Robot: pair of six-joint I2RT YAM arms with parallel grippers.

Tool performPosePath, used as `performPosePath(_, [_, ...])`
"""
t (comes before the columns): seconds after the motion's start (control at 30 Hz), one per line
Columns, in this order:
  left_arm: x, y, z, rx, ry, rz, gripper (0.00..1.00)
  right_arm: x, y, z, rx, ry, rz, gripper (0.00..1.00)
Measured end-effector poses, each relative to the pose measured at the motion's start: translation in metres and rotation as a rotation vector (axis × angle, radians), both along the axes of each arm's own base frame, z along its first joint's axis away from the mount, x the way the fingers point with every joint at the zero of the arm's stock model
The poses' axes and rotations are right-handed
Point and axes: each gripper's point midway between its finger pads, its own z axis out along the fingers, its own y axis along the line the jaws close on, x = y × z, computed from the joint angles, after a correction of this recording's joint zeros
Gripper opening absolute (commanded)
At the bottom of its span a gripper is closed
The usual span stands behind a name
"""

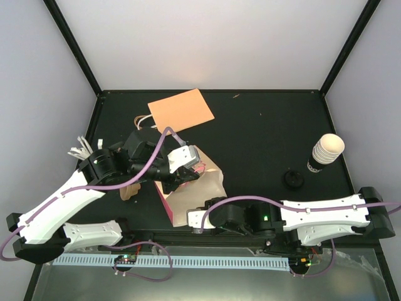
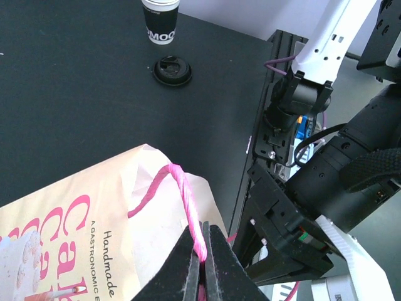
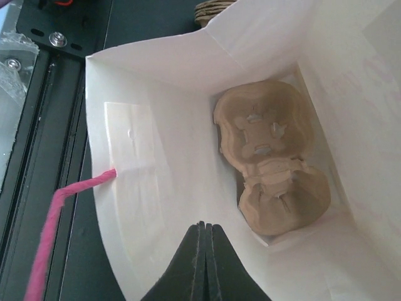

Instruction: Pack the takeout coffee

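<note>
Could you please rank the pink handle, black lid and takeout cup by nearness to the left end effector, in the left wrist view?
1. pink handle, pinched in the left end effector.
2. black lid, farther ahead.
3. takeout cup, top edge, behind the lid.

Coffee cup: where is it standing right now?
In the top view the coffee cup stands upright on the right side of the table, just beyond the loose black lid and well away from the paper bag at centre-left.
</note>
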Motion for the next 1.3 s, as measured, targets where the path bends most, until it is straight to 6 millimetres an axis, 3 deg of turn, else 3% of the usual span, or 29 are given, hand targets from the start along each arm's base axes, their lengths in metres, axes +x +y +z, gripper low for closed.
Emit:
performPosePath(0.27, [-0.004,0.002,0.005,-0.019,-0.005,-0.007,0.02,0.002,0.004,-0.016,-0.06,-0.015,0.0,0.01])
performPosePath(0.53, [-0.008,0.003,0.009,-0.035,-0.003,-0.023,0.02,0.006,0.008,-0.017,-0.077,-0.037,-0.003,0.01])
performPosePath(0.73, [-0.01,0.002,0.009,-0.041,0.004,-0.035,0.01,0.009,0.014,0.001,-0.025,-0.021,-0.005,0.01])
performPosePath(0.97, [-0.011,0.001,0.009,-0.044,0.008,-0.043,0.01,0.012,0.0,0.044,0.113,0.014,0.008,0.01])
performPosePath(1.3, [-0.011,-0.001,0.009,-0.046,0.011,-0.047,0.02,0.022,-0.003,0.034,0.044,0.039,0.021,0.01])
